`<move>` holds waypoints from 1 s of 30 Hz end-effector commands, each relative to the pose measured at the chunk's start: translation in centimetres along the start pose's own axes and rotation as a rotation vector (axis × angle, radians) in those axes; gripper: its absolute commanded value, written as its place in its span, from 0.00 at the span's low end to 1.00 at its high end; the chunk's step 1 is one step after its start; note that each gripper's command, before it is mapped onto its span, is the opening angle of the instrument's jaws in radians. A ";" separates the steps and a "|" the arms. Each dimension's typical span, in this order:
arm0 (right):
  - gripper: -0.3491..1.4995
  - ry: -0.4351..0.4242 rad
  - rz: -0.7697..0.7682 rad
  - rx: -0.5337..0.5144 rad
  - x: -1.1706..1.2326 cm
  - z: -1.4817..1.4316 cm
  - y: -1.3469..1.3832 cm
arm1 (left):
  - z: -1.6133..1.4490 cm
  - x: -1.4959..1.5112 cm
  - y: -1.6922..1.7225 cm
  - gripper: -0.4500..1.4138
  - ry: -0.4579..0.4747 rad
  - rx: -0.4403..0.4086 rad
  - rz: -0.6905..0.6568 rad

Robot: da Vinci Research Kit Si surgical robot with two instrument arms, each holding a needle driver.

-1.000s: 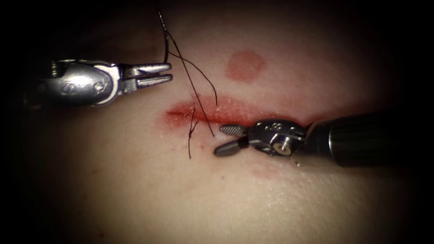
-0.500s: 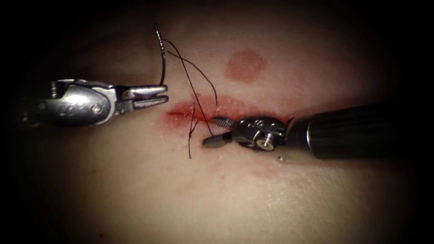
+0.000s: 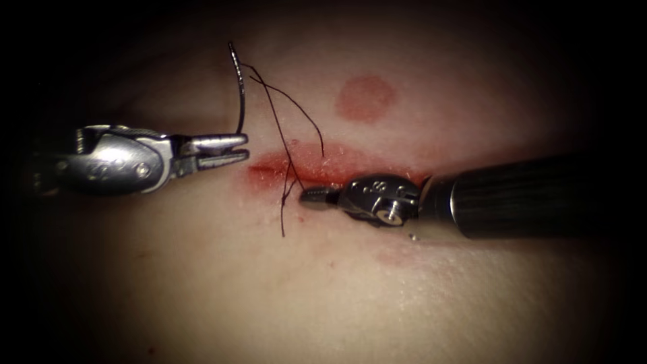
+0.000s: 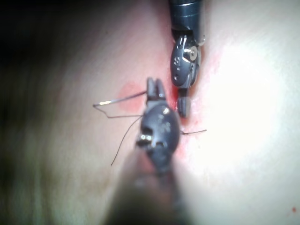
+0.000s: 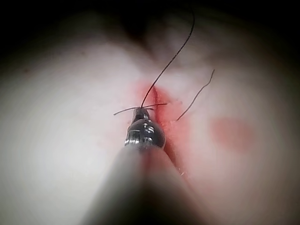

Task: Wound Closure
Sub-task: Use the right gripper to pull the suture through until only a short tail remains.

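The tissue has a red cut running across it. Left of the cut's left end, my left tool is shut on the lower end of the curved needle. The needle stands up out of the jaws, clear of the tissue. From the right, my right tool lies along the cut's lower edge, shut on the dark thread just where it meets the tissue. In the left wrist view the needle sticks out sideways from the left tool. In the right wrist view the thread rises from the right tool.
A short thread tail hangs below the cut, and another loose strand curves down to its upper edge. A round red mark sits on the tissue above the cut. Red fluid stains the cut's edges.
My right tool has slid left along the cut and its open jaws have shut on the thread. The left tool has dropped slightly with the needle.
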 end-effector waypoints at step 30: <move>0.00 -0.003 -0.002 0.050 0.38 -0.28 -0.69 | -0.06 -0.13 0.29 0.05 -0.004 0.005 0.018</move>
